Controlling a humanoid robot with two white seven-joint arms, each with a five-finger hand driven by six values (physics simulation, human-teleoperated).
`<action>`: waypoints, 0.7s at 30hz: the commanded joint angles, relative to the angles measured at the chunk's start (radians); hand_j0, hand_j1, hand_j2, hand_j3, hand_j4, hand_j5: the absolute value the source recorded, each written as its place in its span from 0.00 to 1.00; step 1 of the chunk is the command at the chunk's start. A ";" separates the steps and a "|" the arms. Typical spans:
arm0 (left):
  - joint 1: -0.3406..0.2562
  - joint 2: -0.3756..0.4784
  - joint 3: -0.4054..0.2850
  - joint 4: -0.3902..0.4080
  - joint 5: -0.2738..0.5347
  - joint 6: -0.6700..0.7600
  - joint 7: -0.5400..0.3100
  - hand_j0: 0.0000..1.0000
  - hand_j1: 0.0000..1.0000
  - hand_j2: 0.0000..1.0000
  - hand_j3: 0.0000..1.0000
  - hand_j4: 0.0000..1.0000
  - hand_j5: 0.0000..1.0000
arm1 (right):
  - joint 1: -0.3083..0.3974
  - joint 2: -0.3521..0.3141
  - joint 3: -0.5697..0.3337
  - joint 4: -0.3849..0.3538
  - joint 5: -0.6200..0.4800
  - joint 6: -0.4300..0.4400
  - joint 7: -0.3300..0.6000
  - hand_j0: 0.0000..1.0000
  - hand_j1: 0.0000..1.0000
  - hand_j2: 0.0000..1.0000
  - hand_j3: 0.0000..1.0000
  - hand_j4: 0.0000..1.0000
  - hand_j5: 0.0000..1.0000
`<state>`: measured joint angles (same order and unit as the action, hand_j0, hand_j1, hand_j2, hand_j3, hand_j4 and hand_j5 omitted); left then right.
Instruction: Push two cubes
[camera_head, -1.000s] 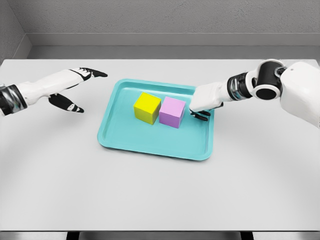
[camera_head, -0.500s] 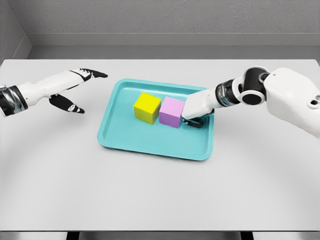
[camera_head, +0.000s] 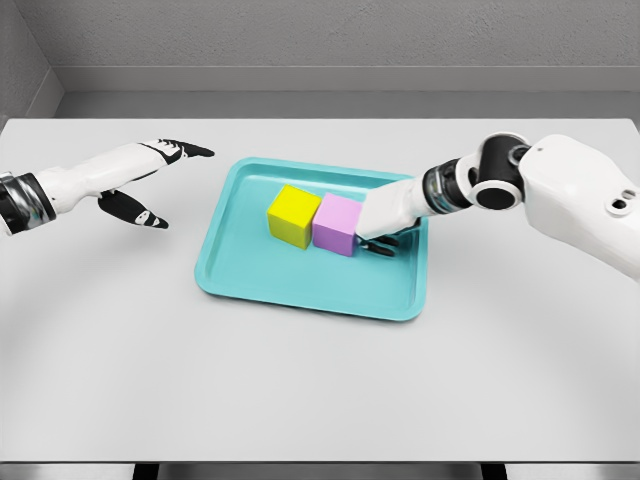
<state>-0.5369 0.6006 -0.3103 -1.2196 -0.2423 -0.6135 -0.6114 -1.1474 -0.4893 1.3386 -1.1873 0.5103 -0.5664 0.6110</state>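
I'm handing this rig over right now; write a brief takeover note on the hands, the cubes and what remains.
Right hand: pressed against the right face of the pink cube, holding nothing; finger pose unclear.
Left hand: open, hovering over the table left of the tray.
Both cubes sit in the teal tray; the pink cube now touches the yellow cube.
Done: contact made.
Left: keep pushing both leftward together.

The right hand (camera_head: 385, 222) is hiding its own fingers underneath; the picture's edges are cutting off both arms
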 joint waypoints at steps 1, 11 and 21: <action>0.000 0.001 0.000 0.000 0.008 0.003 0.001 1.00 1.00 1.00 1.00 1.00 1.00 | 0.000 0.006 -0.001 0.000 -0.003 0.002 0.000 0.15 0.15 0.15 0.15 0.15 0.15; -0.002 0.001 0.000 0.000 0.008 0.003 0.001 1.00 1.00 1.00 1.00 1.00 1.00 | 0.000 0.015 -0.001 0.000 -0.004 0.002 0.000 0.15 0.15 0.15 0.15 0.15 0.15; 0.000 -0.002 0.000 0.000 0.008 0.003 0.001 1.00 1.00 1.00 1.00 1.00 1.00 | 0.002 0.003 0.001 0.006 -0.003 0.000 0.000 0.16 0.16 0.16 0.16 0.16 0.16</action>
<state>-0.5354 0.5977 -0.3103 -1.2192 -0.2420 -0.6136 -0.6114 -1.1459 -0.4850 1.3396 -1.1839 0.5090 -0.5674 0.6109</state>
